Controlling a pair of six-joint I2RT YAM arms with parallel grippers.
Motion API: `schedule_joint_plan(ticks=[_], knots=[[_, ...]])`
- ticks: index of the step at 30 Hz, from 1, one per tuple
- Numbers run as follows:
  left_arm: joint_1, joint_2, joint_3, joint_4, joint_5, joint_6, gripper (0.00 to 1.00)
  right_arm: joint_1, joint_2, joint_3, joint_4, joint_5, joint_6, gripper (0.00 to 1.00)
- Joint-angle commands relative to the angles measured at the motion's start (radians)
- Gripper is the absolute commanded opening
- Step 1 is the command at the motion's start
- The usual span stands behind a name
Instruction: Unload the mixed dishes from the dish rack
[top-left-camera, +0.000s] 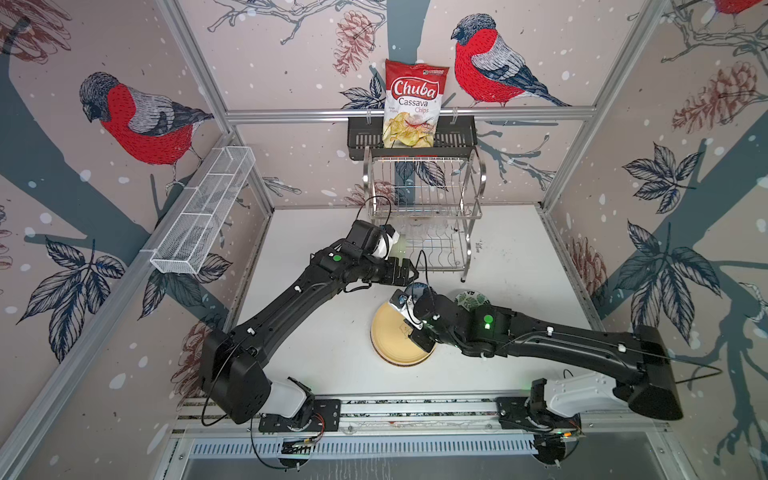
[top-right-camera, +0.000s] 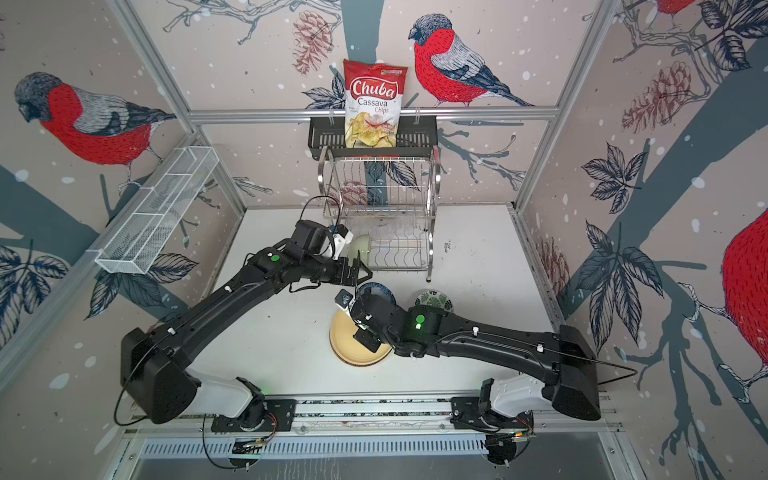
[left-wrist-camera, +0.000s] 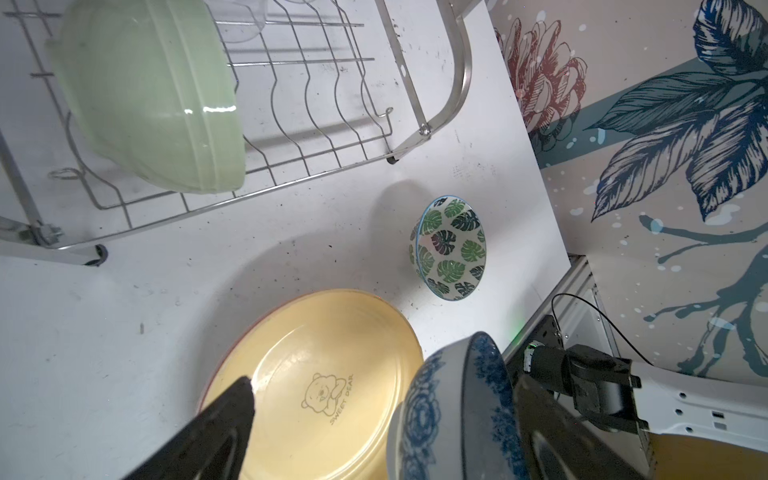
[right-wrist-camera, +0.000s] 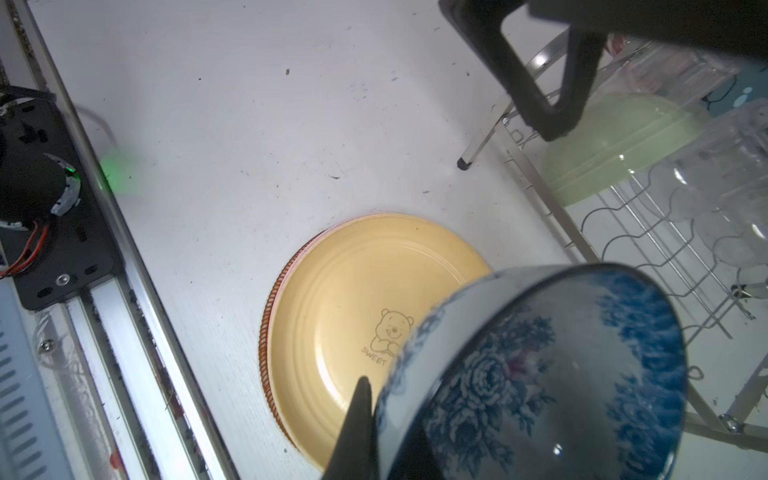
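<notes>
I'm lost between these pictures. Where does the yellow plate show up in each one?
In a top view: yellow plate on the table, front middle.
In a top view: same spot, in front of the dish rack.
Left wrist: close up, bear print showing.
Right wrist: flat on the table, bear print showing.
Shared landmark: the blue patterned bowl at its edge.

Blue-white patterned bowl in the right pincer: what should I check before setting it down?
1. Right pincer shut on the blue-white patterned bowl rim: ok.
2. Left pincer open, holding nothing: ok.
3. Bowl clear of the cream-yellow round plate below: ok.
4. Green-leaf print bowl apart from that plate on the white table: ok.
5. Shiny steel wire rack emptied: not ok; pale green bowl and clear glass sit inside.
</notes>
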Motion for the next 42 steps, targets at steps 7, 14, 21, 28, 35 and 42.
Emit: schedule_joint_plan(ticks=[7, 14, 21, 28, 35, 42], knots=[[-0.008, 0.029, -0.035, -0.122, 0.01, 0.051, 0.9, 0.003, 0.055, 0.091, -0.029, 0.139, -0.049, 0.0], [-0.009, 0.034, -0.057, -0.104, 0.02, 0.039, 0.52, 0.023, 0.102, 0.145, -0.063, 0.239, -0.071, 0.0], [-0.011, 0.03, -0.066, -0.064, 0.067, 0.021, 0.12, 0.027, 0.142, 0.138, -0.032, 0.268, -0.057, 0.0], [-0.012, 0.032, -0.079, -0.045, 0.09, 0.019, 0.0, 0.02, 0.137, 0.11, 0.024, 0.234, -0.032, 0.29], [-0.011, 0.036, -0.099, -0.027, 0.074, 0.025, 0.0, -0.031, 0.054, 0.082, 0.128, -0.117, 0.036, 0.46], [-0.011, 0.063, -0.094, -0.03, 0.067, 0.033, 0.0, -0.165, -0.085, 0.041, 0.245, -0.408, 0.16, 0.47]])
